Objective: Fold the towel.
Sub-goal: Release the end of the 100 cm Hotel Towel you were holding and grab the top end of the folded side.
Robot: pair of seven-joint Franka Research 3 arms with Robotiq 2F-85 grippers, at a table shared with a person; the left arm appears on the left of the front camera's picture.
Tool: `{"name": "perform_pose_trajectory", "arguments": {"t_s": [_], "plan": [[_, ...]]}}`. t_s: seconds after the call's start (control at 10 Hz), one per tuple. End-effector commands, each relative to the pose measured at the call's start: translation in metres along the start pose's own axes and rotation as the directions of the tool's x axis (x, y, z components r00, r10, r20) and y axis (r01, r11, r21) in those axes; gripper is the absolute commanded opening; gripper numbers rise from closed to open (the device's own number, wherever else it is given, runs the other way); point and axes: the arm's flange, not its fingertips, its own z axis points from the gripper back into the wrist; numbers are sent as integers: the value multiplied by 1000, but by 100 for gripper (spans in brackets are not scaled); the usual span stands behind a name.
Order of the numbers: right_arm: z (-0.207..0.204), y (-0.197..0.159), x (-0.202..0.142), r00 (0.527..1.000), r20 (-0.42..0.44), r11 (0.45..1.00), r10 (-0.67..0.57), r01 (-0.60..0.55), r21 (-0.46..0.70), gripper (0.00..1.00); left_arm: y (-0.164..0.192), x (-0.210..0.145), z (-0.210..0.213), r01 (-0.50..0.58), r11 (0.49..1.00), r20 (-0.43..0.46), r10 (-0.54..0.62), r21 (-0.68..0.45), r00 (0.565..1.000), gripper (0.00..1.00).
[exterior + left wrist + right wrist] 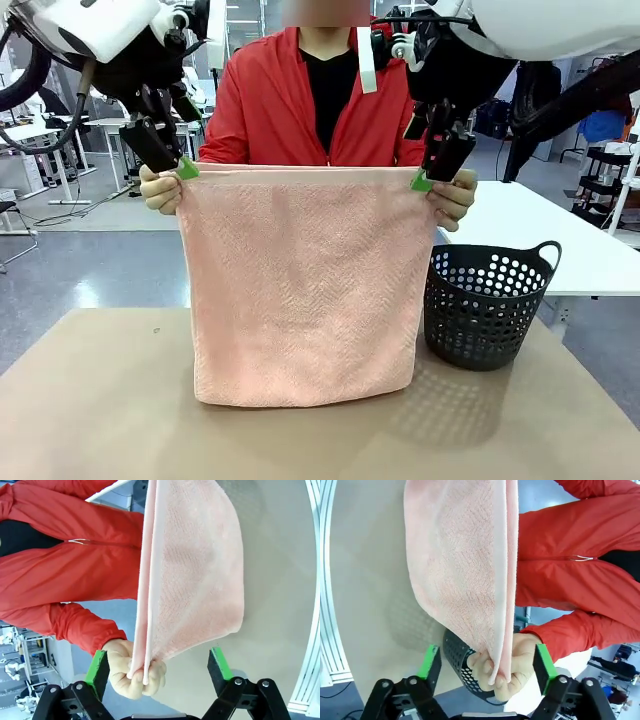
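One light salmon-pink terry-cloth towel [305,290], doubled over, hangs upright. Its lower edge hangs above the brown worktop [100,400]. A person in a red jacket [262,110] pinches both upper corners: hand by the left gripper [160,190], hand by the right gripper [455,198].

One dark grey perforated plastic basket [487,305] stands on the worktop just beside the towel, robot's right side.

Front view: left gripper [180,165] and right gripper [428,178] sit at the two upper corners. Green shows on both fingers of each; jaw spread unreadable here.

Left wrist view: jaws spread wide, gripping nothing. The pinching hand and towel corner sit between the pads, the hand close against one. Two towel layers show edge-on.

Right wrist view: same, jaws wide and empty, the hand close to one pad, the basket wall behind it.

Count: one towel, one basket, two grippers, two hands.
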Motion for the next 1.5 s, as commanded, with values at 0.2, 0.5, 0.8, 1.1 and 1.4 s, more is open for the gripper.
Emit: {"name": "perform_pose_trajectory", "arguments": {"t_s": [0.2, 0.5, 0.8, 1.1, 1.4], "plan": [[-10, -2, -4, 1000, 20, 1000, -3, 3, -11, 100, -3, 1, -11, -5, 999, -2, 6, 37, 1000, 100], [-17, -25, 3, 1000, 2, 999, 13, -13, 32, 100, 19, 8, -18, 18, 999, -5, -18, -45, 1000, 100], [-37, -49, 10, 1000, -24, 995, 16, -14, 94, 100, 40, 13, -40, 21, 983, -35, -28, -181, 999, 100], [-61, -55, 6, 999, -52, 979, -5, 15, 201, 100, 46, 2, -70, -41, 963, -55, 27, -266, 998, 100], [-74, -48, 1, 998, -66, 972, -4, 19, 236, 40, 39, -11, -88, -74, 953, -67, 57, -292, 996, 34]]}}
